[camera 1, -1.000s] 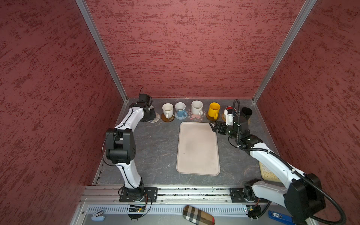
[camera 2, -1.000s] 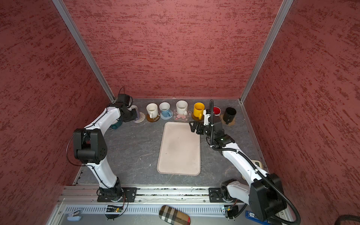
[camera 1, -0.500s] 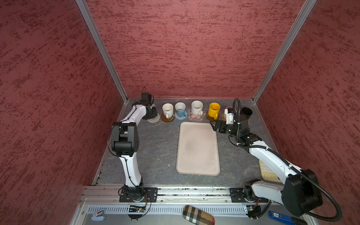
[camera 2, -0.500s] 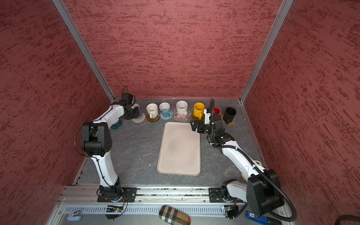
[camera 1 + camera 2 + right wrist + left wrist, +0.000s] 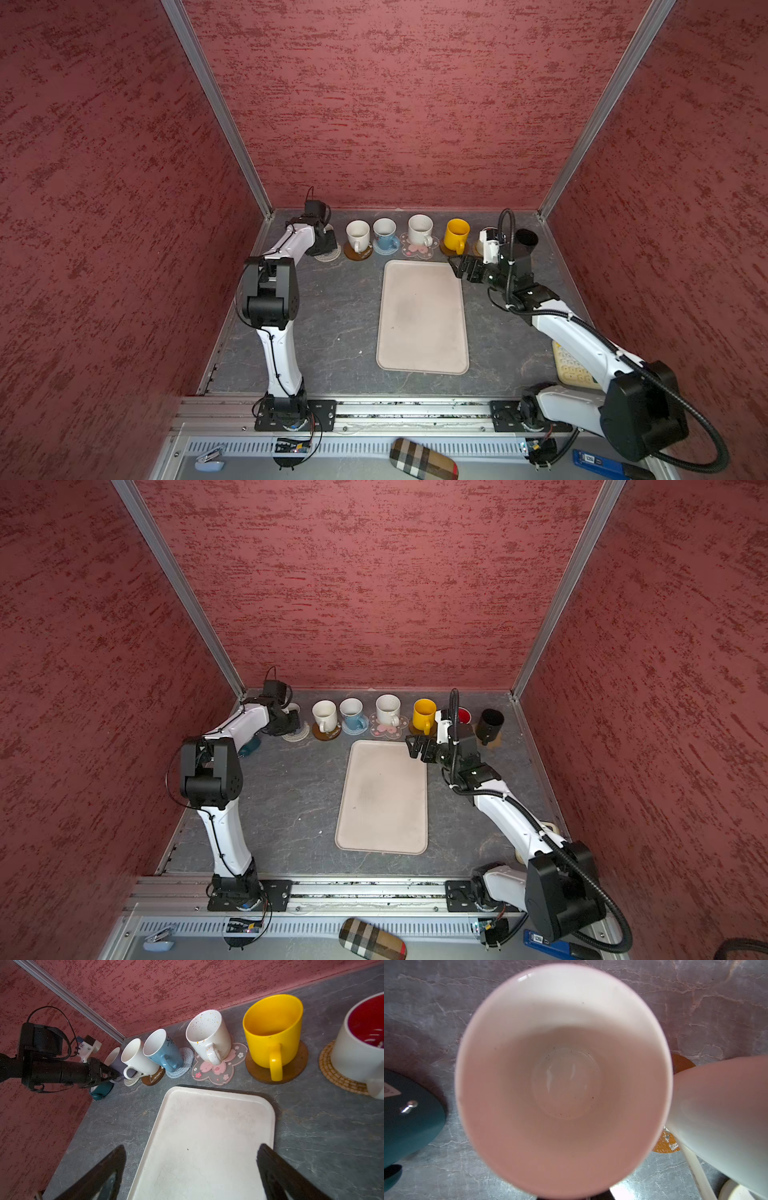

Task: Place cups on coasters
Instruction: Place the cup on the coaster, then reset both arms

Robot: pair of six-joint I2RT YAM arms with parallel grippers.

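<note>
Lavender is the mug (image 5: 116, 1062) your left hand (image 5: 108, 1076) holds. The fingers are pinched narrow on its handle at the far left end of the row along the back wall. It hangs over a pale spiral coaster (image 5: 131, 1081), but the white mug (image 5: 137, 1059) next to it hides the base, so you cannot tell whether it touches. Your left wrist view looks straight down into the held mug, which is empty. The white mug stands on a brown disc (image 5: 153, 1079). Running on to your right, a blue-based mug (image 5: 164, 1053) sits on a grey spiral disc (image 5: 182, 1064) and a speckled mug (image 5: 207, 1032) on the pink flower (image 5: 218, 1072). After them a yellow mug (image 5: 272, 1030) sits on a second brown disc (image 5: 299, 1064) and a red-lined mug (image 5: 361, 1043) on the wicker disc (image 5: 332, 1072). A black mug (image 5: 489, 725) closes the row at the right, with a tan edge showing under it. Your right hand (image 5: 192, 1148) is empty, fingers spread wide, and it hovers over the far right corner of the tray (image 5: 207, 1126). That tray lies bare in the middle of the counter (image 5: 332, 311). A teal object (image 5: 101, 1089) lies on the counter just beside your left arm.
</note>
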